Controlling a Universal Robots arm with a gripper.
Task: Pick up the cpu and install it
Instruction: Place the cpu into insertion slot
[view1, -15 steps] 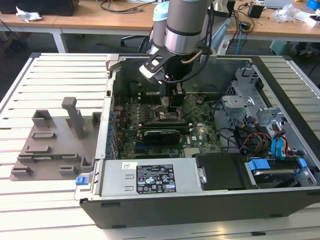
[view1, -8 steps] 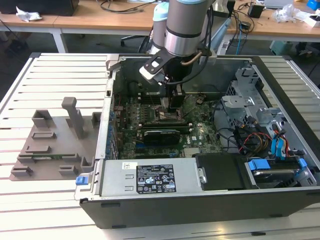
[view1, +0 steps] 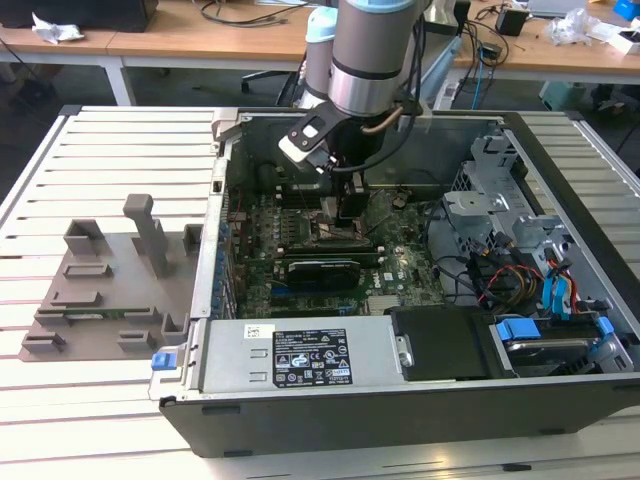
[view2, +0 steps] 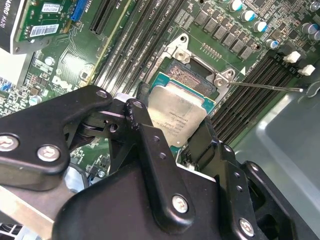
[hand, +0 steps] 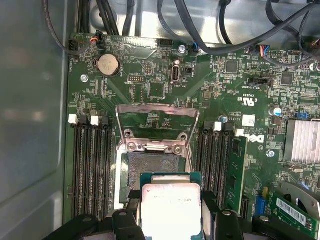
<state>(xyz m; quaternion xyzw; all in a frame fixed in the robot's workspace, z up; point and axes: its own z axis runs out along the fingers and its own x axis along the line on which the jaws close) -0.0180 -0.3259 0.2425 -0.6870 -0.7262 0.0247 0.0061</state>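
- background: wooden desks with cables and crumpled paper along the far side; in front of them a white slatted worktop (view1: 110, 170).
- on the worktop: an open computer case (view1: 400, 420) lying on its side, with a grey moulded fixture (view1: 100, 280) beside it on the exterior view's left.
- the arm (view1: 370, 50) reaches down into the case, and the end effector (view1: 350, 205) is low over the green motherboard (view1: 400, 270).
- the end effector (hand: 171, 222) is closed on the cpu (hand: 171, 210). its black fingers (view2: 150, 145) press two opposite edges of the chip, and the pale silver top faces up between them.
- in the second wrist view the cpu (view2: 177, 117) sits right at the tips of the end effector (view2: 175, 120), with the green rim of the chip showing on its far side.
- the socket (hand: 152, 167) lies directly beyond the fingertips. the chip's leading edge overlaps the near part of the socket in both wrist views.
- cannot tell whether the chip touches the socket or hangs just above it.
- the metal load plate (hand: 157, 120) stands tilted up at the far end of the socket, so the dark contact field is uncovered.
- rows of memory slots (hand: 90, 165) flank the socket on both sides.
- a coin cell (hand: 107, 64) sits well beyond the load plate, and a finned heatsink (hand: 302, 140) lies off to one side.
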